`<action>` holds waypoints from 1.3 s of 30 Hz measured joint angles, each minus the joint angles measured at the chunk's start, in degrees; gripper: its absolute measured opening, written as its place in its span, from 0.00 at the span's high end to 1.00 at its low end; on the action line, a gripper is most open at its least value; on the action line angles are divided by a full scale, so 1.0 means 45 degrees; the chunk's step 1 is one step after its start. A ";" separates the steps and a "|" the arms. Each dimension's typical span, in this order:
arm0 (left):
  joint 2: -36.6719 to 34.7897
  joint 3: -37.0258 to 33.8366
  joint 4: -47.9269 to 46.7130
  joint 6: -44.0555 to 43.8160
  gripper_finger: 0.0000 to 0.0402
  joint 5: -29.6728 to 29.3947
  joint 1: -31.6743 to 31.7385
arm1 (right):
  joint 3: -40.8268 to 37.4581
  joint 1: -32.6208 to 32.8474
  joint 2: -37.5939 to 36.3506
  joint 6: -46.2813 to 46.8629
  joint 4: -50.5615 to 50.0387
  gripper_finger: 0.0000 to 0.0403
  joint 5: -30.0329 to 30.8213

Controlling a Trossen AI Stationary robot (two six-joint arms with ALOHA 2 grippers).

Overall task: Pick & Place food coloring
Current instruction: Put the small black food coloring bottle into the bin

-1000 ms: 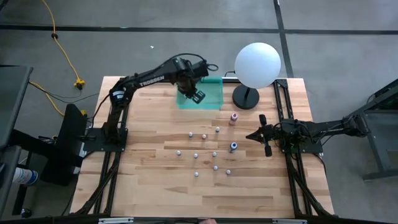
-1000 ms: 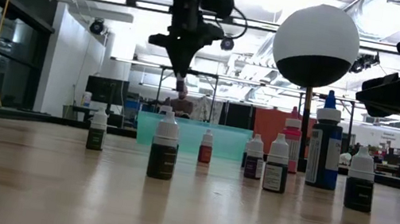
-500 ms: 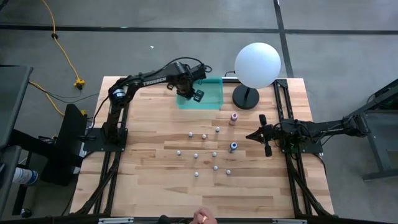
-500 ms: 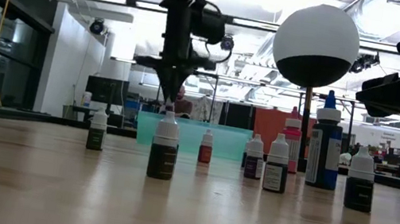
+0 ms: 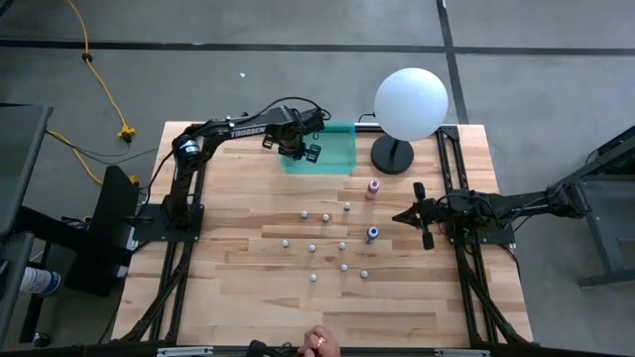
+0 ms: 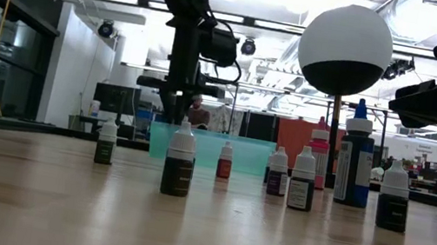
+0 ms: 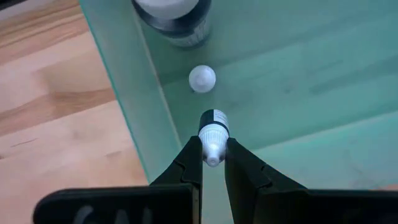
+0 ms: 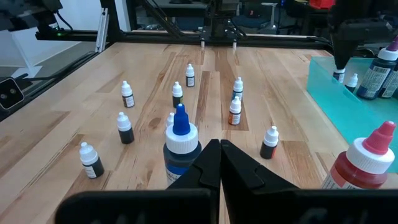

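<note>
Gripping a small dropper bottle [image 7: 212, 132] by its white cap, left gripper [image 7: 212, 163] hangs inside the teal tray [image 7: 298, 81]. Bottle body mostly hidden. Right gripper [image 8: 219, 163] closed, empty, by the blue-capped bottle [image 8: 181, 148].

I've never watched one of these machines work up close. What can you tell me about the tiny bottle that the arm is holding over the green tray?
The tiny bottle has a white cap and nozzle tip above a dark body with a pale band. The left gripper pinches it by the cap between its two dark fingers. It is inside the translucent teal-green tray, close to the wall, at or just above the floor; which cannot be told. Apart from it in the tray are another small white-capped bottle and two larger bottles.
</note>
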 joint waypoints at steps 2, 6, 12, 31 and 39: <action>0.0000 -0.0158 0.0269 -0.0087 0.93 0.0005 0.0078 | 0.0000 0.0002 0.0004 0.0001 -0.0004 1.00 0.0001; 0.0000 -0.0460 0.0626 -0.0181 0.93 0.0000 0.0129 | -0.0004 0.0000 0.0003 0.0003 -0.0001 1.00 0.0003; 0.0120 -0.0511 0.0754 -0.0236 0.93 0.0011 0.0161 | -0.0002 0.0000 0.0000 -0.0001 -0.0001 1.00 0.0003; 0.0301 -0.0511 0.0944 0.0444 0.85 0.0107 0.0141 | -0.0001 0.0002 0.0003 0.0003 -0.0004 1.00 0.0004; 0.0301 -0.0511 0.0792 0.0498 0.84 0.0114 0.0141 | -0.0002 0.0002 0.0002 -0.0002 -0.0002 1.00 0.0004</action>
